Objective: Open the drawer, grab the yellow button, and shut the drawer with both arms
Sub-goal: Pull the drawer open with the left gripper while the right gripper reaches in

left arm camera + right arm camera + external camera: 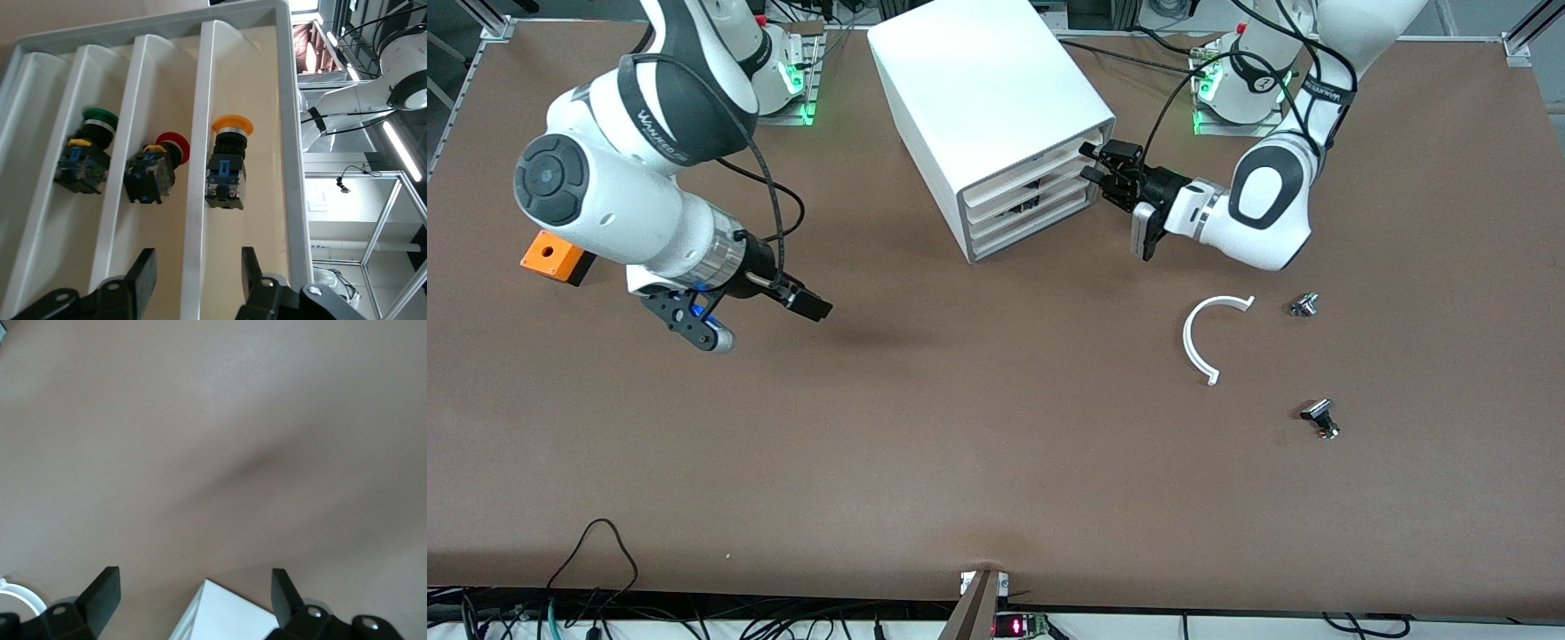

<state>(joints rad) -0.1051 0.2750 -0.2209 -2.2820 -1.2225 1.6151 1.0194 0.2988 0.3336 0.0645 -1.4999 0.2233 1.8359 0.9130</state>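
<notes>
Left gripper (1092, 163) sat at the drawer (200, 167) front edge of the white cabinet (996, 107), fingers (141, 277) partly parted astride that edge, not clamped. Inside lay the yellow-capped button (227, 163). Right gripper (751, 324) waited wide open and empty above the tabletop (960, 427).

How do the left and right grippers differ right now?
Place: the left gripper is at the cabinet's front, at the top drawer; the right gripper hangs over bare table.
Contact: the left fingers straddle a drawer edge without pressing on it; the right ones are near nothing.
Gap: the left stands narrower than the right.
Shared: both black, two-fingered, holding nothing.
</notes>
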